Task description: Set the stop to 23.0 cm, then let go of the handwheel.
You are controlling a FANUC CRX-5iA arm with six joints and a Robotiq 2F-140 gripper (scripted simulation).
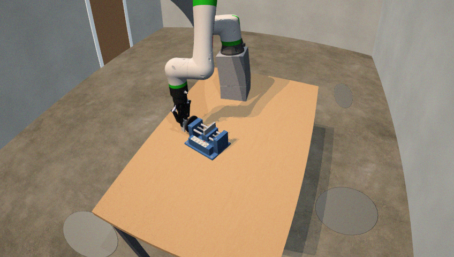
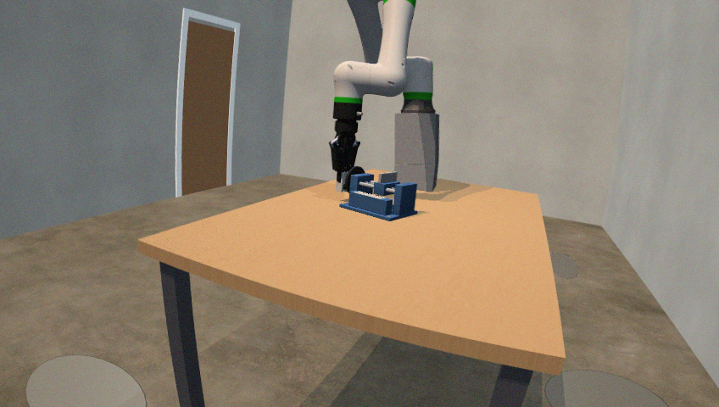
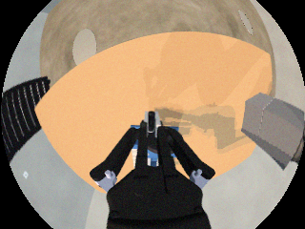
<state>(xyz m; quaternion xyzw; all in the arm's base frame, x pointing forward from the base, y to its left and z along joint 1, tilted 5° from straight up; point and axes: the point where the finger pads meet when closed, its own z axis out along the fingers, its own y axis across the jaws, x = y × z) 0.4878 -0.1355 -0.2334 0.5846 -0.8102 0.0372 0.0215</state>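
No text can be read; the white scale strip (image 1: 199,142) on the blue fixture shows only blurred marks.

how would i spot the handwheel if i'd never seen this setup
Start at the tan table and find the only fixture on it, a small blue stop block assembly near the arm's grey pedestal. The handwheel is the dark round disc on the fixture's end nearest the door, where the gripper has its jaws shut on it; every other part there is blue, grey or white.
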